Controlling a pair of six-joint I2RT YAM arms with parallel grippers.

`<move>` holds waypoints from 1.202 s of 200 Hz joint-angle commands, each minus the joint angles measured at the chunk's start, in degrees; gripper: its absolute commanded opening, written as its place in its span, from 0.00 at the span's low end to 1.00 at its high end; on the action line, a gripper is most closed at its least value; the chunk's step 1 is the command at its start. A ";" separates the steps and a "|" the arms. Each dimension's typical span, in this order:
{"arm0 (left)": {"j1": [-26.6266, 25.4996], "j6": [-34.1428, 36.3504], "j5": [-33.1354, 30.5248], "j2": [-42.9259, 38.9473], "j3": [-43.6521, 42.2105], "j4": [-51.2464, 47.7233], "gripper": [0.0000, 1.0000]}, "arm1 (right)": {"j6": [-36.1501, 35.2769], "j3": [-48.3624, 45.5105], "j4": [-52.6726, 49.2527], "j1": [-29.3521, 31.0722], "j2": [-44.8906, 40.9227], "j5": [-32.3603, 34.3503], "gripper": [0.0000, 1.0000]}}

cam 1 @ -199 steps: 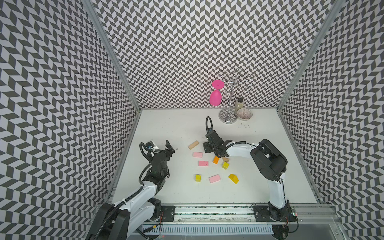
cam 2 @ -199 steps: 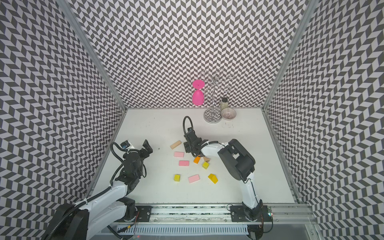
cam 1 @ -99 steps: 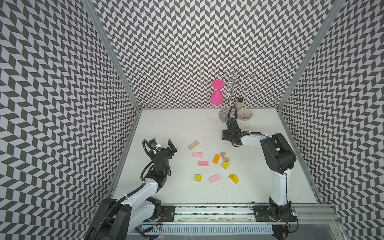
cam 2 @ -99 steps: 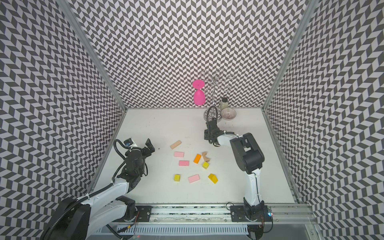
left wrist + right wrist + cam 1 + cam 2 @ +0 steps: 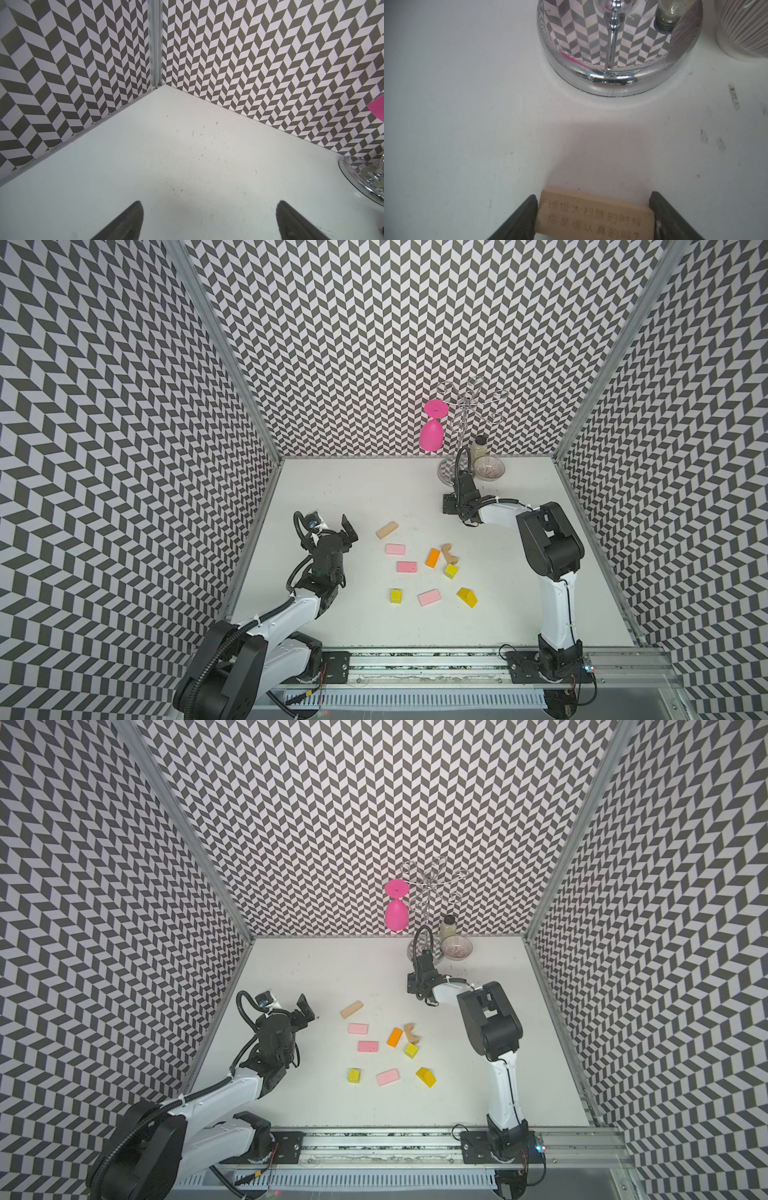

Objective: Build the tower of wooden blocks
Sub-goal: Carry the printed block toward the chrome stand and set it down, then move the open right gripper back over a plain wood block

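Now the right pincer (image 5: 593, 199) is clamped on an engraved tan bar (image 5: 595, 218). One dark finger (image 5: 517, 224) presses against each short end, and the lettered face is turned up toward the wrist camera. Whether the bar's underside touches the table (image 5: 467, 124) cannot be told.

Straight ahead of the tips, near but apart, stands the mirrored round base of the chrome stand (image 5: 612, 83), with a ribbed bowl (image 5: 745, 31) just beside it. Beyond that, in both top views, a magenta goblet (image 5: 432, 431) shows upside down, foot uppermost, at the stand's wire arms.

Behind this pincer, back toward its arm's base and well apart from it, the other wood blocks lie singly on the table. Nearest are a tan notched arch (image 5: 449, 553) and an orange bar (image 5: 432, 557), with a yellow cube (image 5: 451, 571) just beside the arch. Farther out lie two pink bars (image 5: 395, 548) (image 5: 406, 567), a loose tan bar (image 5: 387, 529), a third pink bar (image 5: 429, 597), a second yellow cube (image 5: 396, 596) and a yellow roof piece (image 5: 467, 597).

Farthest off, the left pincer (image 5: 209, 205) stands wide open and holds nothing. It points at bare table and the wall corner, and the loose tan bar is the block closest to it.
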 commanded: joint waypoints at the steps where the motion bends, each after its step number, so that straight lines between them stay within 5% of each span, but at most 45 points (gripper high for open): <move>1: -0.68 0.11 -1.85 0.49 1.90 -0.33 1.00 | -0.75 -0.55 -1.03 0.87 0.68 -1.45 0.71; 63: -0.86 0.11 -2.06 0.50 1.91 -0.29 1.00 | -0.89 -1.70 -1.34 3.62 -1.36 -0.65 0.74; 131: -0.85 0.11 -2.14 0.42 1.82 -0.28 1.00 | -0.44 -3.17 -0.65 4.20 -3.43 0.14 0.93; 240: -1.53 1.43 -2.77 0.42 1.69 0.15 1.00 | -1.35 -5.72 -3.84 5.06 -13.85 3.48 0.95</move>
